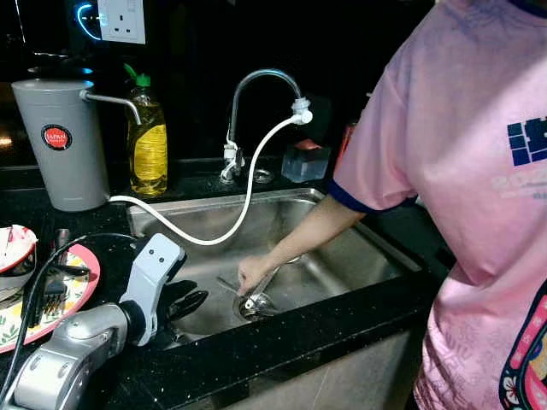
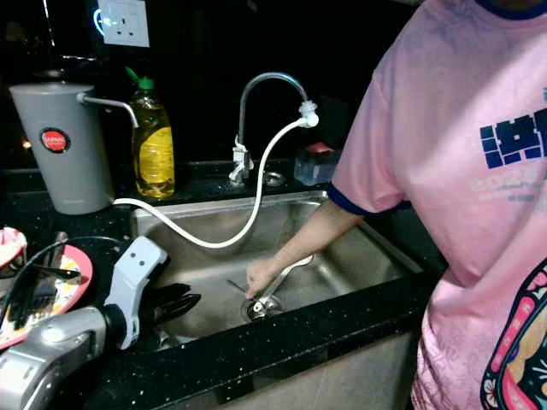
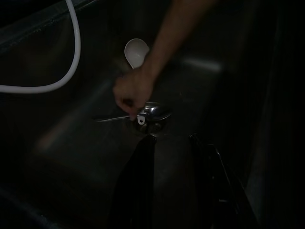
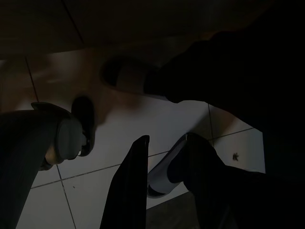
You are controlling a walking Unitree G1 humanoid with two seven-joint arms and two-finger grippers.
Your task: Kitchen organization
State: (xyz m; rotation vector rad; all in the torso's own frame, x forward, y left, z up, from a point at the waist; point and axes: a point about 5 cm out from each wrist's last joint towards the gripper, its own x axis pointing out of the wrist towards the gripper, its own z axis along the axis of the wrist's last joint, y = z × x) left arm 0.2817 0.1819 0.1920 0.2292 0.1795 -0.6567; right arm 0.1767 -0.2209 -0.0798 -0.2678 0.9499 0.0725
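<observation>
Sink (image 1: pixel 376 256) at frame centre, steel, with a person's hand (image 1: pixel 253 273) reaching down to the drain (image 1: pixel 256 305). Ladle (image 2: pixel 282 278) lies in the basin — long axis diagonal, handle end by the drain at lower left, white bowl (image 3: pixel 136 51) toward upper right. Left gripper (image 1: pixel 186 305) at lower left hangs over the sink's near-left corner, fingers a little apart, holding nothing. Right gripper (image 4: pixel 164 162) hangs idle over floor tiles — fingers apart. White hose (image 1: pixel 248 201) loops from the tap (image 1: pixel 256 85) into the basin. Red-rimmed plate (image 1: pixel 81 286) on the counter at left edge.
</observation>
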